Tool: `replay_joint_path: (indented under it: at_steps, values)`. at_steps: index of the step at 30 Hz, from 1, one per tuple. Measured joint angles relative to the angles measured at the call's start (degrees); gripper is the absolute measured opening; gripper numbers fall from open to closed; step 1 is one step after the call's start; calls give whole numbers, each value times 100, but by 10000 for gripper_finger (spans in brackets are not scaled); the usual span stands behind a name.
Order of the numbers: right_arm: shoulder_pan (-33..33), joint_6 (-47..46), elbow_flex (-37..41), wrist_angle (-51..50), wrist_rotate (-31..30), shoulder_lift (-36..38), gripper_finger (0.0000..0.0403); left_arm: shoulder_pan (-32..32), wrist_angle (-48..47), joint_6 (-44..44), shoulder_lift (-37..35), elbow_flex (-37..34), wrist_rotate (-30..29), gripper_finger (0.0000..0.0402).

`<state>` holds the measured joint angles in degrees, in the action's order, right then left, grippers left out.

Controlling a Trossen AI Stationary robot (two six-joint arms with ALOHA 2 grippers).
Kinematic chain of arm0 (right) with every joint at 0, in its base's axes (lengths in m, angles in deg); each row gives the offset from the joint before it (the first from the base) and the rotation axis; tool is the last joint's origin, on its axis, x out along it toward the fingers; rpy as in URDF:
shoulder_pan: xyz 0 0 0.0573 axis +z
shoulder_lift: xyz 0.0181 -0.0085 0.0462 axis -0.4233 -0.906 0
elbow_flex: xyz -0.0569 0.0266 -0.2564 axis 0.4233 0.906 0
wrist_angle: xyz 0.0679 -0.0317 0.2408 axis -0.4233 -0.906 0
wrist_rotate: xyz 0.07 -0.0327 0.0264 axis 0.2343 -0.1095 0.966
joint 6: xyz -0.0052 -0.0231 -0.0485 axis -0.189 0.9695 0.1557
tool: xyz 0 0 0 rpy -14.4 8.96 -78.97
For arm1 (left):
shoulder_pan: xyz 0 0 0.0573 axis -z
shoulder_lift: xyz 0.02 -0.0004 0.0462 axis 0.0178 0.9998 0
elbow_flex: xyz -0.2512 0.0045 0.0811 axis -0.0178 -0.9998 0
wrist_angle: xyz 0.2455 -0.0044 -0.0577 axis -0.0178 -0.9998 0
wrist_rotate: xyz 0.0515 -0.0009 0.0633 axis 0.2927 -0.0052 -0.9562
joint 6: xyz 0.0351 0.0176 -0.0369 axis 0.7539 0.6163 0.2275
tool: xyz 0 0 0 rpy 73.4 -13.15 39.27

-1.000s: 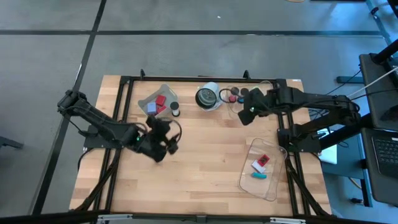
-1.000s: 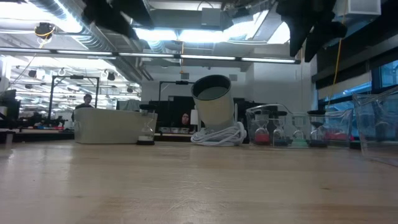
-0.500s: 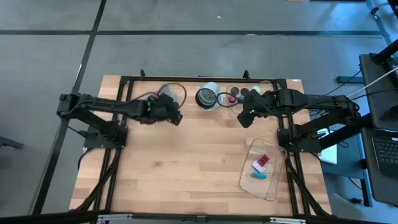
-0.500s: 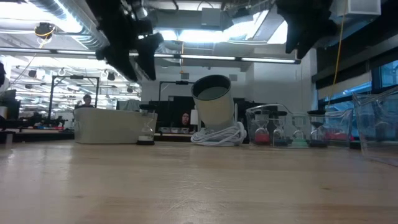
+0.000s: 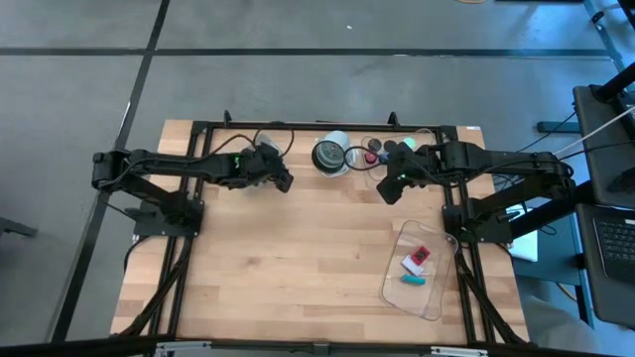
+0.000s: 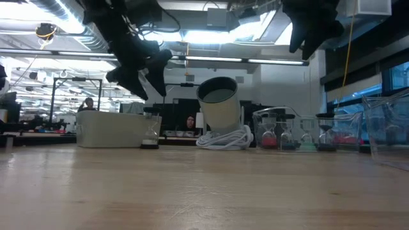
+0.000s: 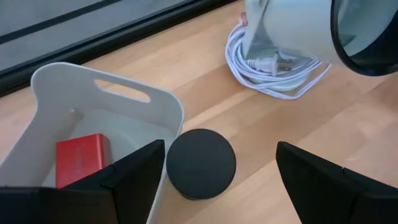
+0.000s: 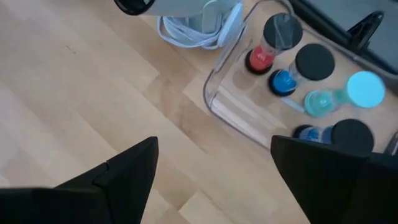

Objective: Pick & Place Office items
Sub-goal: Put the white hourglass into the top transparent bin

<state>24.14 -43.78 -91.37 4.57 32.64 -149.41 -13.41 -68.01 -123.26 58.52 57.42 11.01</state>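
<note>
Office items sit in three groups, placed here off the white-and-black round object [image 5: 331, 156] at the table's [image 5: 298, 258] far edge. Just to its right — a clear tray [image 8: 236, 106] of sand timers: red [image 8: 259, 60], blue [image 8: 283, 81], teal [image 8: 318, 103], mostly dark-topped. Just to its left — a pale bin [image 7: 112, 118] holding a red block [image 7: 83, 158], with a dark-topped sand timer [image 7: 201, 163] standing outside, touching the bin wall. Well off toward the near right corner, a second clear tray [image 5: 437, 288] holds a red block [image 5: 421, 255], a white one [image 5: 412, 266] and a teal one [image 5: 414, 281].

Your left gripper [image 7: 214, 180] hangs over the dark-topped timer, fingers spread, empty. Your right gripper [image 8: 211, 168] hovers beside the timer tray, fingers apart, also empty.

Judgement: three pieces placed, most timers left; nothing in hand.
</note>
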Motion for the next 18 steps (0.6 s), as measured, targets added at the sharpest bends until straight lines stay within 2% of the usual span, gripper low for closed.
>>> replay_joint_path:
  at_steps: [3, 9, 18]
  values:
    - [0, -71, 0, 0, 71, 0, 316, -1, 198, 111, 0, -133, -68, 306]
    - [0, -156, 0, -1, 131, -2, 316, -1, 337, 78, -2, -387, -567, 306]
    - [0, -117, 2, 0, 131, -2, 316, -12, 1286, 89, -2, -891, -493, 306]
